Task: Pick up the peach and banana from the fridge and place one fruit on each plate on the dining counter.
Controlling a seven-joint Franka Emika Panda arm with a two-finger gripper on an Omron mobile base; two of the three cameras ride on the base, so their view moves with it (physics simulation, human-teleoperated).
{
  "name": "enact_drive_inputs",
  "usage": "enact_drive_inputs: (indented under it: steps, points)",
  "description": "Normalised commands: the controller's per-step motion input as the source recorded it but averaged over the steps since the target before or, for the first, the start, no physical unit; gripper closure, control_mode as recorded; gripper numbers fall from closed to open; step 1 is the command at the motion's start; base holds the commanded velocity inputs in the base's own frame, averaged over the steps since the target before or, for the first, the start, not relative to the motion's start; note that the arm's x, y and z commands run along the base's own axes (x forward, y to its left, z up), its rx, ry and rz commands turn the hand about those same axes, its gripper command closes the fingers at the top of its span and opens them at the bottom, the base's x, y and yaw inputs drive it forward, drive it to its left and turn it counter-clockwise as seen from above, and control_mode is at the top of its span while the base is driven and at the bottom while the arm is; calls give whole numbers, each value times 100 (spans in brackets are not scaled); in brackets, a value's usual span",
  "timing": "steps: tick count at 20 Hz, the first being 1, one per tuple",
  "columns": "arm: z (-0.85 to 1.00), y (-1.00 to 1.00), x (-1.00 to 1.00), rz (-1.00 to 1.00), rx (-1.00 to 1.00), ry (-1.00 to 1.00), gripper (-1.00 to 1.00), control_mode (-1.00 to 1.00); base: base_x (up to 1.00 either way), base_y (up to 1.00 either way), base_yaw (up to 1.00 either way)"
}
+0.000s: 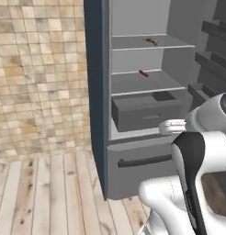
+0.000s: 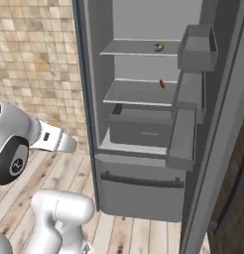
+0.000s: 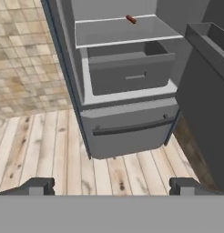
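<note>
Here, the open fridge (image 1: pixel 133 92) stands before the robot, its door swung wide and its pale grey inside on show. The gripper (image 3: pixel 111 185) hangs well short of it, over the plank floor, its fingers (image 3: pixel 36 185) spread fully apart and empty.

On the upper shelf (image 1: pixel 151 44) inside the fridge lies a small yellow-brown mottled thing, probably the banana (image 1: pixel 152 41), too small to read for certain. On the shelf just below it lies a short red-brown sausage-like piece (image 1: pixel 143 73), which is no part of the job. Below that shelf a grey drawer (image 1: pixel 144 112) stands pushed in, and under it the fridge's lower drawer front carries a dark bar handle (image 1: pixel 144 161). The peach cannot be made out on either shelf.

The step in hand looks like the reach for the first fruit. Done well, it would mean lifting the hand up level with the upper shelf, going in between the fridge's side wall and the door bins (image 2: pixel 196 47), and keeping the fingers wide until they stand either side of the fruit, clear of the shelf edge.

Left of the fridge runs a wall of beige stone tile (image 1: pixel 39 78) above a floor of pale wooden planks (image 1: pixel 50 197).
</note>
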Motion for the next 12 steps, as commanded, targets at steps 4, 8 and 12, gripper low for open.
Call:
enact_drive_inputs:
  steps: [4,8,12]
  points:
    - [0,0,0,0,0,0,-100,100,55,9,-37]
    - [0,0,0,0,0,0,-100,100,54,10,-38]
    - [0,0,0,0,0,0,-100,100,64,18,-30]
